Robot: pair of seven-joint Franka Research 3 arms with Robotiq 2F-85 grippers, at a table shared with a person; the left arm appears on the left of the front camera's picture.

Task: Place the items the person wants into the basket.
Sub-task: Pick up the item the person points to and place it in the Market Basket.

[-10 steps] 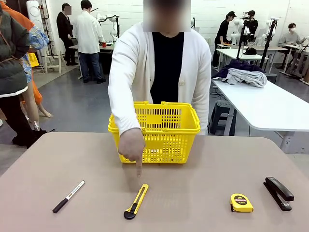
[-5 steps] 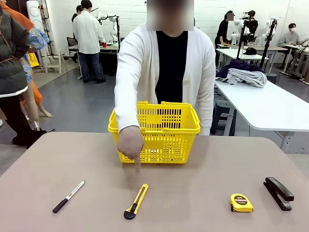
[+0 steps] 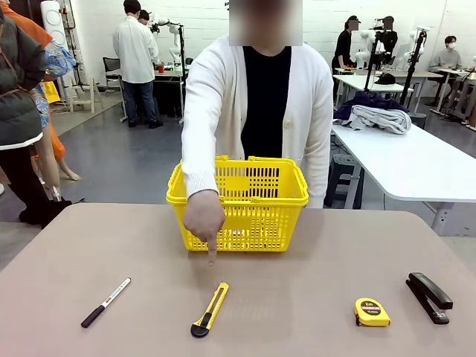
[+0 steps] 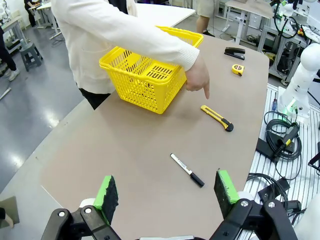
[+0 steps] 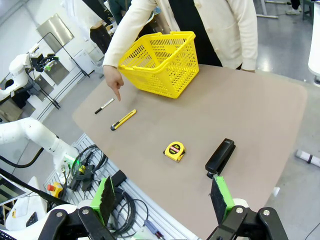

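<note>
Front view: the table [image 3: 312,260] is read as a clock face, twelve at the person's edge and six at the robot's.
Basket: the yellow basket [image 3: 253,227] is set at twelve o'clock, directly before the person, with its mouth open upward. It is judged to be put there so that either arm can lower things in from above. Nothing is seen inside it.
Pointing: the person's hand [image 3: 204,217] is held in front of the basket's near wall, forefinger turned down toward six o'clock. Its tip is above bare table just beyond the knife, and the wanted item is taken to be named this way.
Wanted item: the utility knife [image 3: 210,309] is laid flat between six and seven o'clock, black end toward the robot, untouched and well apart from the basket.
Other things: a marker [image 3: 105,303] is laid at eight o'clock, a tape measure [image 3: 372,312] at five and the stapler [image 3: 429,297] at four, each flat and well apart.
Left gripper: the left gripper [image 4: 166,190] is held high over the table with jaws spread wide and nothing between the green pads.
Right gripper: the right gripper [image 5: 162,194] is likewise spread and unloaded, held high off the table's edge.
Step in hand: the request is being shown, and no reach has been begun.
Next move: a pinch across the knife's narrow body is judged to be called for. The left arm is favoured, since the knife lies on its side.
</note>
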